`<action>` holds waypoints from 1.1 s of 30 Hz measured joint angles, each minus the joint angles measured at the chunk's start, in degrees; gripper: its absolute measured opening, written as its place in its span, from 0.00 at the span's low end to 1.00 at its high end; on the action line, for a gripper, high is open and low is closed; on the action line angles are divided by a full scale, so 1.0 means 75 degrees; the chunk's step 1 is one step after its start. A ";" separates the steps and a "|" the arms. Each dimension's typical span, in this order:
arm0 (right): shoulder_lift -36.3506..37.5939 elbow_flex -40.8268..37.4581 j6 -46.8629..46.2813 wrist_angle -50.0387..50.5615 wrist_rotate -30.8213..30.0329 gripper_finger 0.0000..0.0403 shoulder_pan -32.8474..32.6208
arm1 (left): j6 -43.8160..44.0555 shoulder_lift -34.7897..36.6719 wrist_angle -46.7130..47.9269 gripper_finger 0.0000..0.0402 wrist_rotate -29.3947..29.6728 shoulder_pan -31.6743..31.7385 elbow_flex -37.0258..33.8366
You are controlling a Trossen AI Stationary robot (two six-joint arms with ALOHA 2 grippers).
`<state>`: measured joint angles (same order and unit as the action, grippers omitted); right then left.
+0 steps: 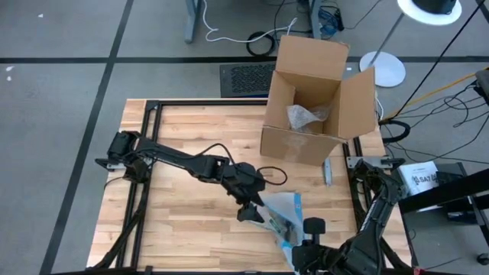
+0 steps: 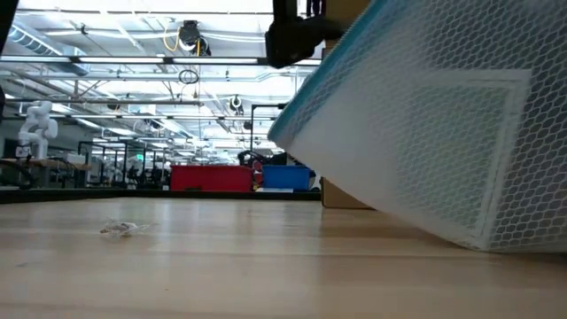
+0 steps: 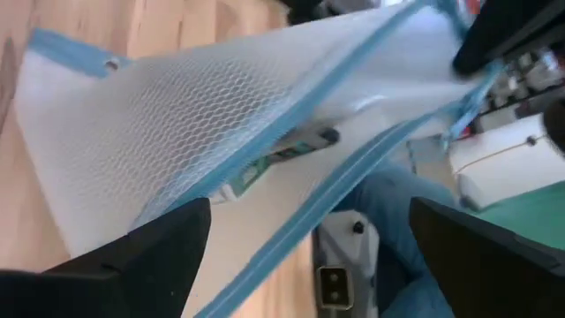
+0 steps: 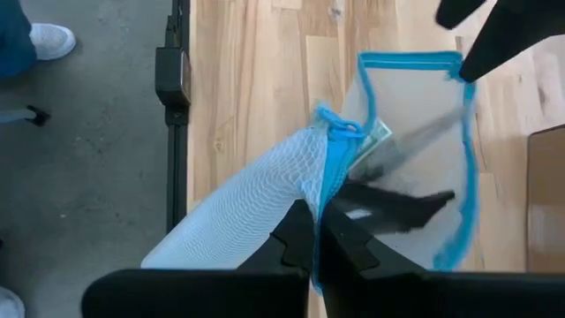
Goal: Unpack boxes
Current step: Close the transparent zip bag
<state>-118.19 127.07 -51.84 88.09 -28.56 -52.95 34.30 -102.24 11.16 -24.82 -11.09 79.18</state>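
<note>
Wooden worktop [image 1: 191, 153], open carton at the far edge, pouch out in front.

Your box [image 1: 317, 107] stands at the back right, flaps up, with a crumpled clear bag [image 1: 306, 116] inside. It looks light and stiff; steady it by a wall or flap, since tape makes it slick. Your right hand [image 4: 318, 243] is clamped shut on the blue edge of the mesh pouch [image 1: 281, 214], holding it raised. Your left hand [image 1: 252, 210] gapes fully wide beside the pouch, gripping nothing.

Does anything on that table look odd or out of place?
Mostly the mesh pouch: it hangs tilted, pinched by the right gripper, not lying flat. A small item lies loose beside the open box.
</note>
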 joint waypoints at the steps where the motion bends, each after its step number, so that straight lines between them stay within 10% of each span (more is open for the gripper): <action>1: 0.0000 0.0000 0.0011 0.0004 -0.0003 0.00 0.0000 | -0.0052 0.0000 0.0145 0.96 0.0003 0.0000 0.0000; 12: 0.0000 0.0000 0.0024 0.0074 0.0000 0.00 0.0000 | -0.1724 0.0517 0.2572 0.89 0.1778 0.0061 0.0000; 33: 0.0000 0.0000 0.0035 0.0093 0.0010 0.00 0.0000 | -0.2179 -0.0403 0.1709 0.79 0.2953 -0.0067 0.0003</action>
<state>-118.19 127.07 -51.57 88.79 -28.48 -52.95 17.96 -105.26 23.98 -2.67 -11.60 79.20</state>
